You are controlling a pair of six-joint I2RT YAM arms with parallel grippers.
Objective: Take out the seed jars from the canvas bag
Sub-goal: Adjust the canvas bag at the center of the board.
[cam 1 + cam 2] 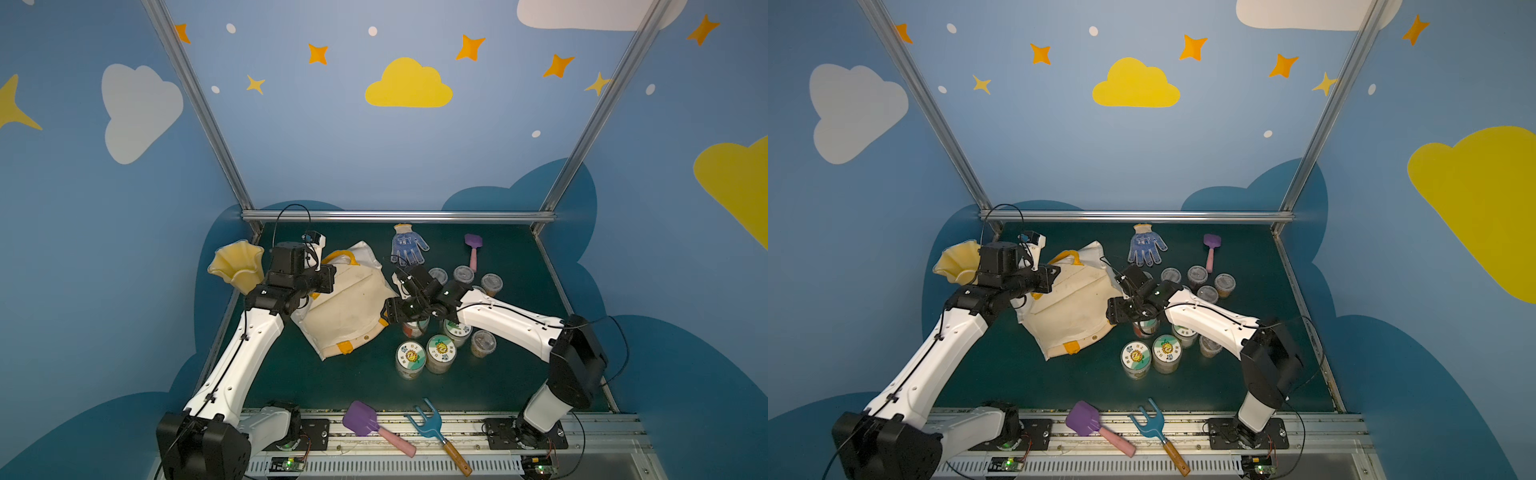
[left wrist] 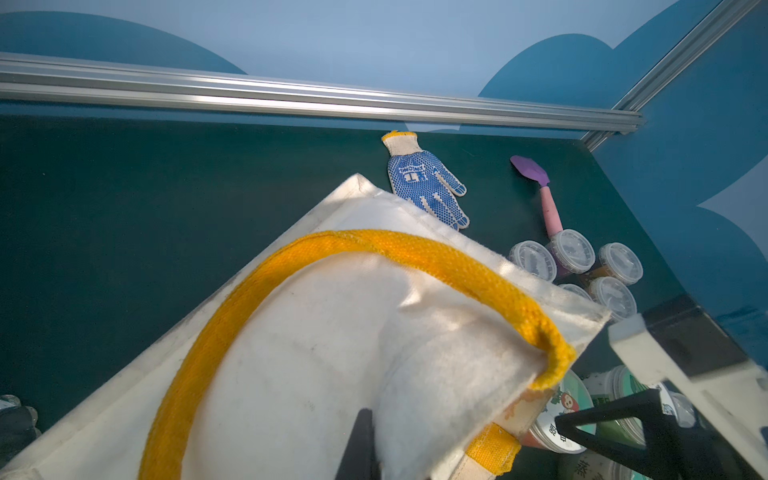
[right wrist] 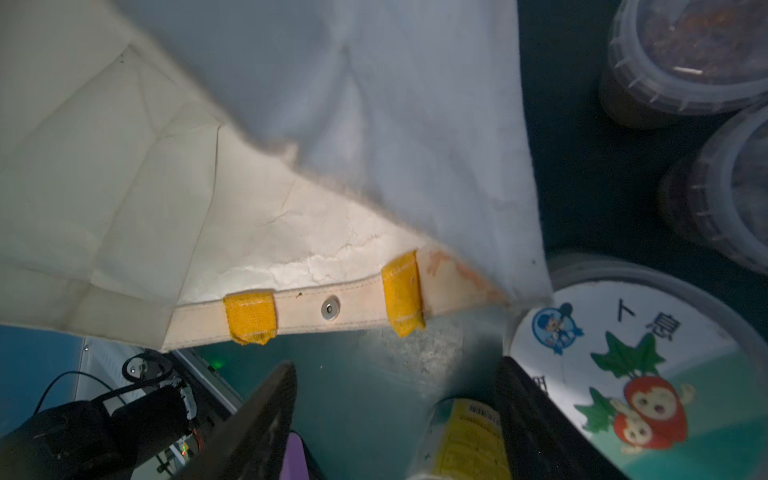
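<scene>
Closest to me, on the front rail, lie a purple scoop and a teal hand fork. Neither belongs to this job, and both are parked well apart from the action.

Just beyond, on the dark green tabletop, stand the pictured-lid jars. Two are plain to see, with more half hidden under the right arm. They are upright and bunched together just beside the bag's mouth, which looks like the easiest place to drop them after pulling them out.

The right gripper hangs low at that mouth with its jaws set wide and nothing pinched between them. A yellow-labelled jar shows below the gap, untouched as far as I can tell.

The canvas bag lies tipped on its side, with the snap rim and orange tabs facing the right arm. The left gripper is clamped shut on the cloth at the far end — I judge it lifts that end so the mouth gapes and the contents slide forward. The part of the interior on show in the right wrist view holds no jar. The deeper part I can't see.

Behind the left arm stands a yellow ruffled vase. Farther back, small clear cups cluster together, already out. At the far edge lie a blue-dotted work glove and a small purple spade.
</scene>
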